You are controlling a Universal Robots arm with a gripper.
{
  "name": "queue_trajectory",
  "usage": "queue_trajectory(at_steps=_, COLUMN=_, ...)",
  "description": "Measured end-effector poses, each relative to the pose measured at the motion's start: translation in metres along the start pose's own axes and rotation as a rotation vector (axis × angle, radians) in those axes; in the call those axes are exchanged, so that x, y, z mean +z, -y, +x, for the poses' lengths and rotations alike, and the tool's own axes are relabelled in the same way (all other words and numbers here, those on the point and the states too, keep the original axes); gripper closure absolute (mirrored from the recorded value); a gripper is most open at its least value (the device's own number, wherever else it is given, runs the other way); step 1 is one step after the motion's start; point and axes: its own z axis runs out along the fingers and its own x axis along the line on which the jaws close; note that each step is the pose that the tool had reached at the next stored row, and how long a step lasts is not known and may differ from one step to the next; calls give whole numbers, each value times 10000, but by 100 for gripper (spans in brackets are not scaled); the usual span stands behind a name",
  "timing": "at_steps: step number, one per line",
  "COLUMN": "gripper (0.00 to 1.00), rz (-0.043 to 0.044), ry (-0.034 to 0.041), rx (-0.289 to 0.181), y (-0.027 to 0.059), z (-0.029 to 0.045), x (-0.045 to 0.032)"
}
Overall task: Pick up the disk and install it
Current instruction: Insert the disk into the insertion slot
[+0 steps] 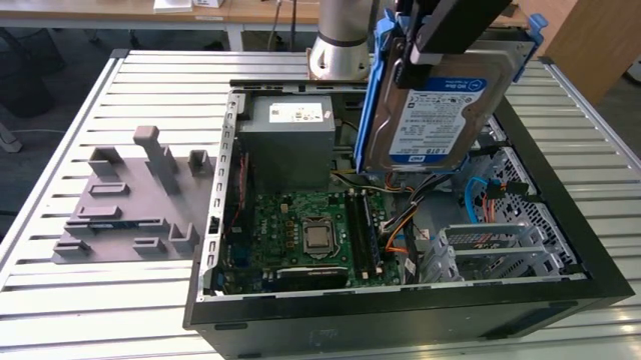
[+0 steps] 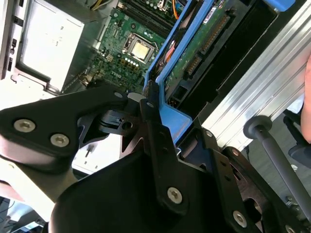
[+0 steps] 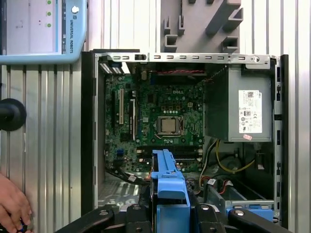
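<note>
The disk [image 1: 440,112], a silver hard drive with a white-and-blue label in a blue bracket, hangs tilted on edge above the back right of the open computer case [image 1: 401,315]. My gripper [image 1: 425,56] is shut on the disk's upper end from above. Both wrist views show the black fingers [image 2: 150,126] clamped on the blue bracket [image 2: 171,120] [image 3: 169,187], with the motherboard [image 3: 160,116] well below. The drive's edge faces both wrist cameras.
Inside the case are a grey power-supply box [image 1: 290,142], the motherboard [image 1: 315,232] with orange and blue cables, and a metal drive cage [image 1: 496,247]. A grey plastic fixture [image 1: 130,202] lies on the slatted table at the exterior view's left. A person's hand [image 3: 12,206] rests near a pendant [image 3: 43,31].
</note>
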Motion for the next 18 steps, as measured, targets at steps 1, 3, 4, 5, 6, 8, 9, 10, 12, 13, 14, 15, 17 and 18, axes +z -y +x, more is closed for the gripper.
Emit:
queue_trajectory(at_steps=1, gripper=64, rz=0, ry=0, rx=2, y=1, z=18, x=2)
queue_trajectory(at_steps=3, gripper=64, rz=0, ry=0, rx=13, y=6, z=42, x=9)
queue_trajectory(at_steps=4, gripper=64, rz=0, ry=0, rx=18, y=10, z=52, x=13)
queue_trajectory(at_steps=5, gripper=64, rz=1, ry=0, rx=23, y=14, z=63, x=18)
queue_trajectory(at_steps=6, gripper=64, rz=1, ry=1, rx=29, y=18, z=77, x=24)
queue_trajectory(at_steps=8, gripper=64, rz=0, ry=-1, rx=37, y=22, z=110, x=35)
queue_trajectory(at_steps=9, gripper=64, rz=1, ry=0, rx=42, y=25, z=127, x=41)
queue_trajectory(at_steps=10, gripper=64, rz=1, ry=0, rx=53, y=53, z=180, x=63)
queue_trajectory(at_steps=12, gripper=64, rz=1, ry=-1, rx=54, y=136, z=191, x=82)
queue_trajectory(at_steps=13, gripper=64, rz=1, ry=0, rx=54, y=161, z=192, x=90)
queue_trajectory(at_steps=14, gripper=64, rz=1, ry=1, rx=54, y=180, z=195, x=98)
queue_trajectory(at_steps=15, gripper=64, rz=1, ry=1, rx=53, y=192, z=198, x=105)
queue_trajectory(at_steps=17, gripper=64, rz=1, ry=1, rx=54, y=206, z=206, x=120)
queue_trajectory(at_steps=18, gripper=64, rz=1, ry=-2, rx=57, y=211, z=216, x=126)
